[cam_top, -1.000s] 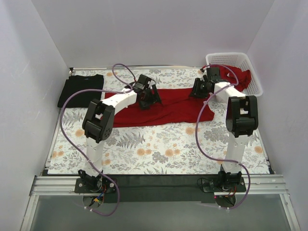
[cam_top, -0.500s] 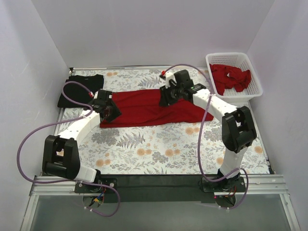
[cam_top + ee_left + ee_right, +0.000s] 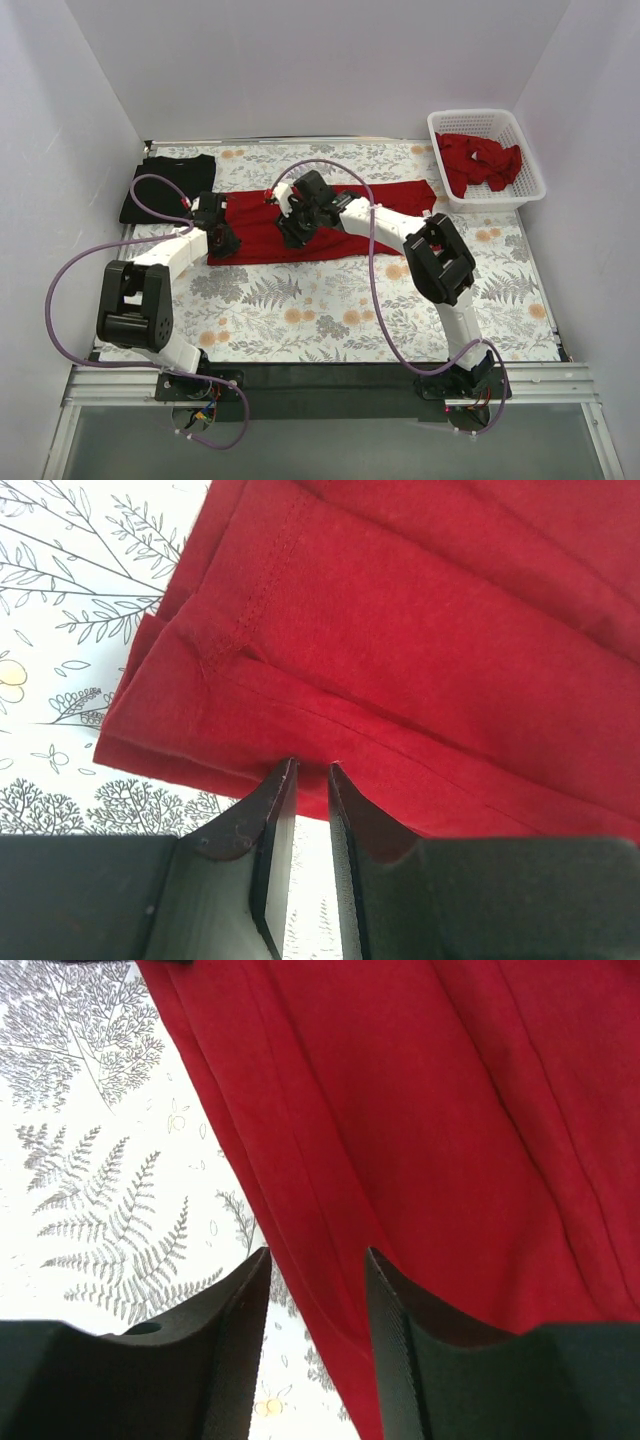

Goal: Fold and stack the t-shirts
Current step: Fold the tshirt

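Observation:
A red t-shirt [image 3: 255, 225] lies in a long folded strip across the floral table. My left gripper [image 3: 222, 240] is at the strip's left end. In the left wrist view its jaws [image 3: 310, 768] stand narrow, their tips just above the near hem of the red t-shirt [image 3: 420, 630]. My right gripper [image 3: 293, 228] is over the strip's middle. In the right wrist view it [image 3: 318, 1255] is open, and a folded edge of the red t-shirt [image 3: 430, 1110] runs loosely between its fingers. A black t-shirt [image 3: 165, 185] lies folded at the back left.
A white lattice basket [image 3: 487, 113] at the back right holds crumpled red t-shirts [image 3: 480, 160]. White walls close in the table on three sides. The right arm's forearm stretches across the right half of the red strip.
The left gripper swung from the shirt's middle to its left end and its jaws narrowed. The right gripper travelled left along the shirt from its right end to its middle.

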{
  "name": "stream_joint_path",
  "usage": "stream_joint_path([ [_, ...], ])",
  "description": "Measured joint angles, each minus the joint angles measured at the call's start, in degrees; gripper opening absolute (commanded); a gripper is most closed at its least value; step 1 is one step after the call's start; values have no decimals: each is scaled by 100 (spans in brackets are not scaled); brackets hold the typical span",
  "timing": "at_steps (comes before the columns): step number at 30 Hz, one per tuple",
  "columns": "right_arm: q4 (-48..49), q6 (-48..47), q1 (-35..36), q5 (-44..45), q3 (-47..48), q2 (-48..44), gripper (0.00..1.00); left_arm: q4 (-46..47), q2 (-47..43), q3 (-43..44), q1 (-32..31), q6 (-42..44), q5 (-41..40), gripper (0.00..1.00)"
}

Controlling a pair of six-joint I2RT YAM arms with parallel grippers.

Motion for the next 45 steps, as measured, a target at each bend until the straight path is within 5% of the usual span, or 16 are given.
stream_joint_path([
  [12, 20, -671, 501, 920, 260, 415, 54, 98, 109, -271, 0, 118, -37, 20],
  [30, 160, -918, 616, 1419, 527, 671, 53, -87, -1099, -616, 0, -125, -487, 33],
  [45, 317, -994, 531, 2457, 1113, 1108, 50, -251, -1161, -824, 0, -179, -164, 36],
])
